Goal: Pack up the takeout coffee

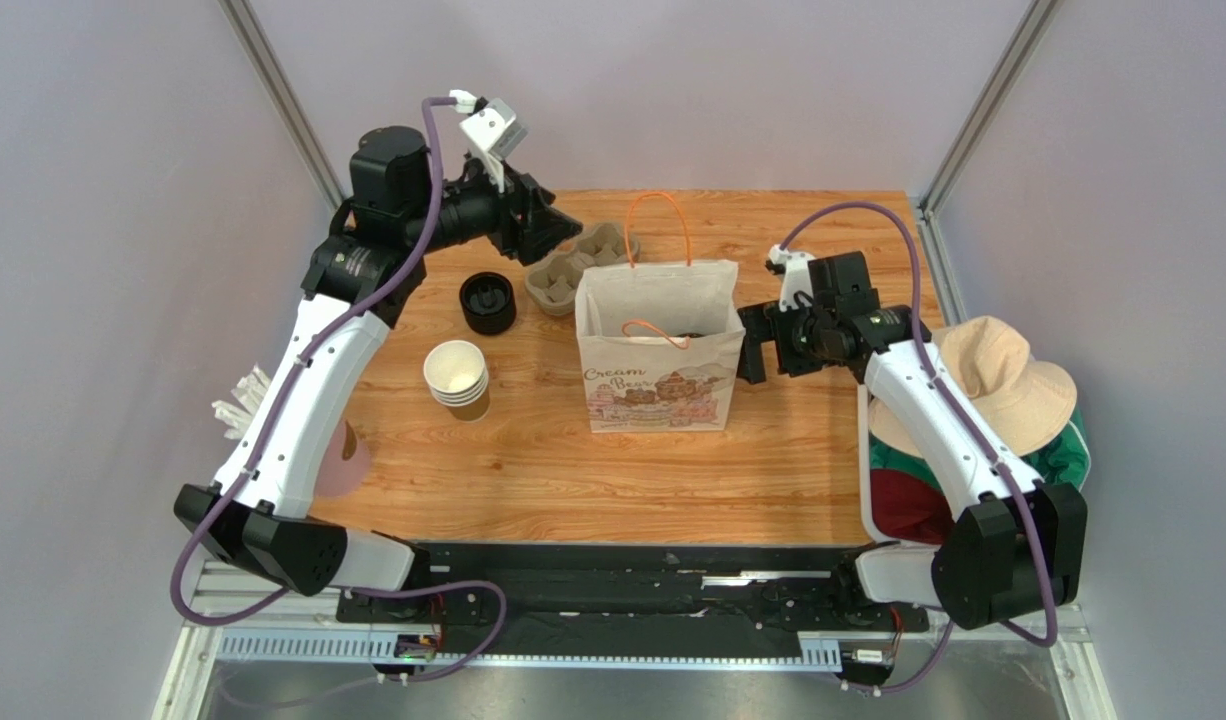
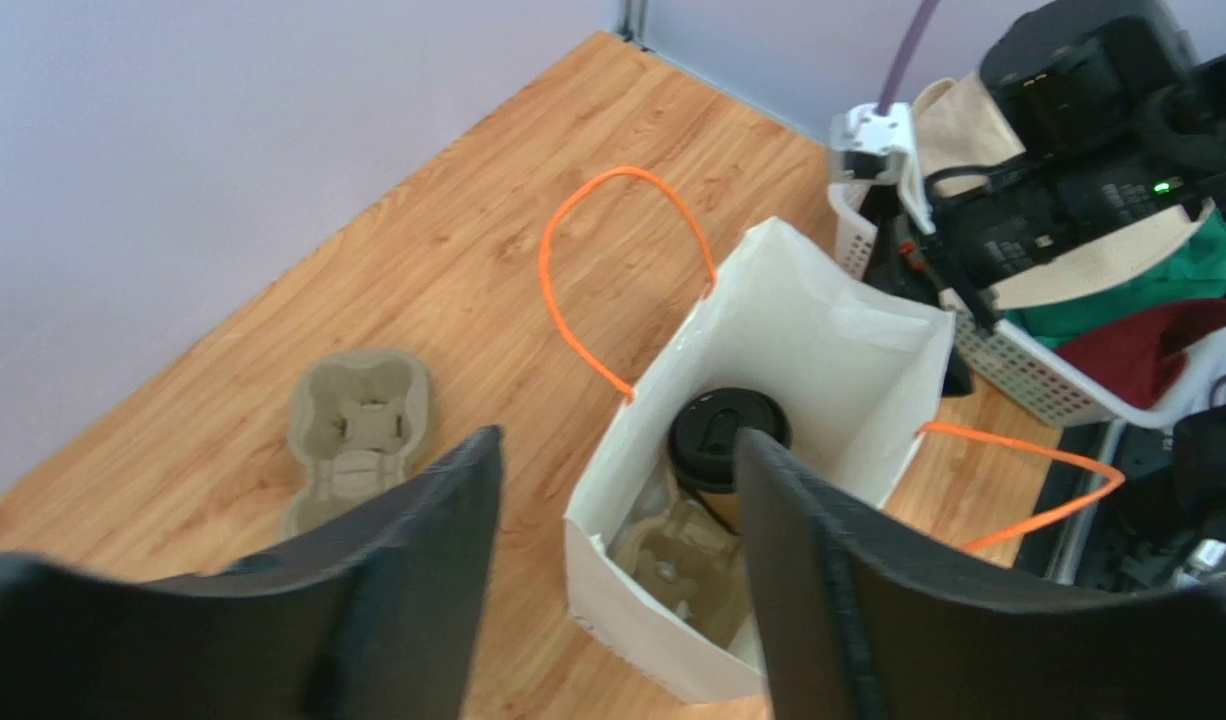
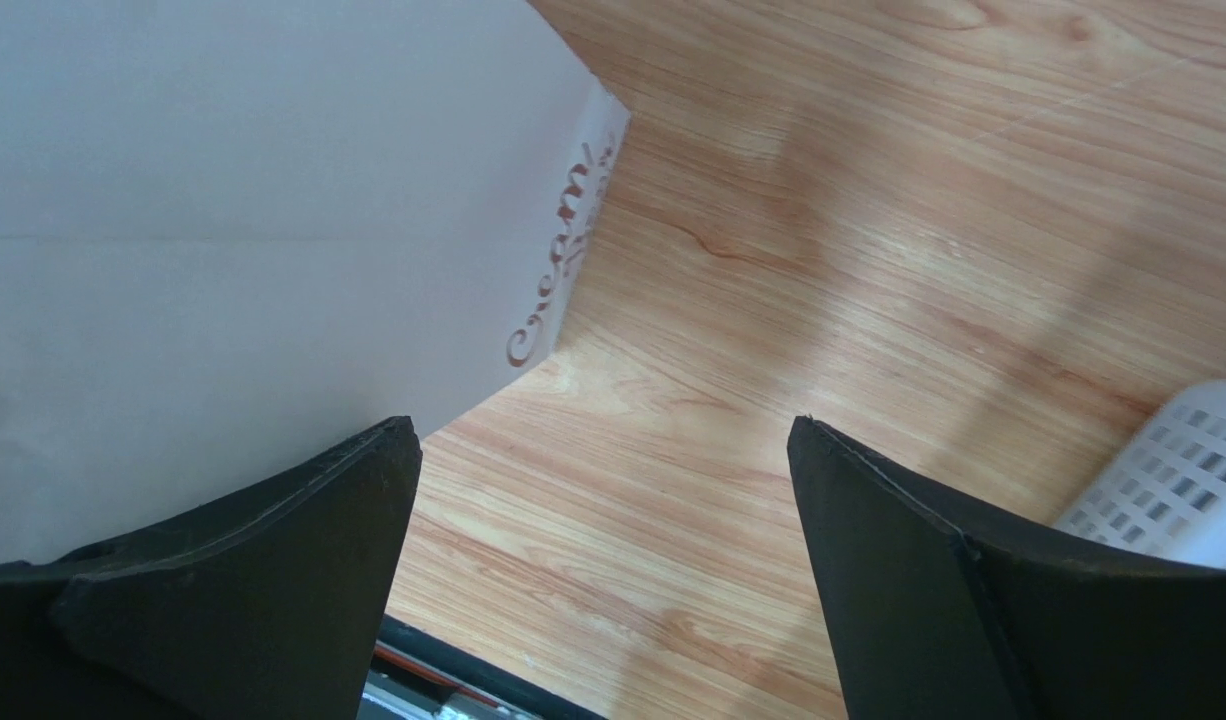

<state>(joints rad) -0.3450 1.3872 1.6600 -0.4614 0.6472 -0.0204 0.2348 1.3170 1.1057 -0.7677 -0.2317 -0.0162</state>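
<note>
The takeout coffee (image 2: 727, 435), a brown cup with a black sip lid, stands inside the white paper bag (image 2: 815, 323) with orange handles, in a pulp cup carrier (image 2: 679, 563) on the bag's floor. My left gripper (image 2: 619, 438) hangs above and to the left of the bag (image 1: 660, 368), open and holding nothing. In the top view the left gripper (image 1: 552, 225) is at the back of the table. My right gripper (image 1: 751, 345) sits by the bag's right side, open; in its own view the right gripper (image 3: 604, 423) has the bag's wall (image 3: 244, 225) at its left finger.
An empty pulp carrier (image 1: 574, 270) lies behind the bag. A stack of black lids (image 1: 489, 302) and a stack of lidless cups (image 1: 457, 375) stand to the left. A white basket (image 3: 1175, 465) with clothes and a tan hat (image 1: 995, 383) sits at the right edge.
</note>
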